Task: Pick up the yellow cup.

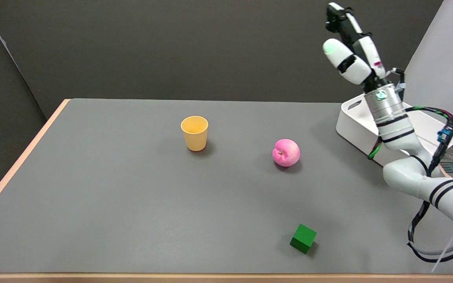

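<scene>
Black-and-white fingers (pixel 338 19) point up, close together, gripping nothing – whether the right hand (pixel 348 47) is loose or clenched, I cannot tell. It hangs high above the white tray (pixel 354 125). The yellow cup (pixel 194 133) stands upright mid-table, well left of the pink peach (pixel 286 152); a green block (pixel 303 238) sits nearer the front edge.

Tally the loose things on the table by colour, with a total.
Yellow: 1, the cup
Pink: 1, the peach
Green: 1, the cube
White: 1, the bin
Total: 4
</scene>
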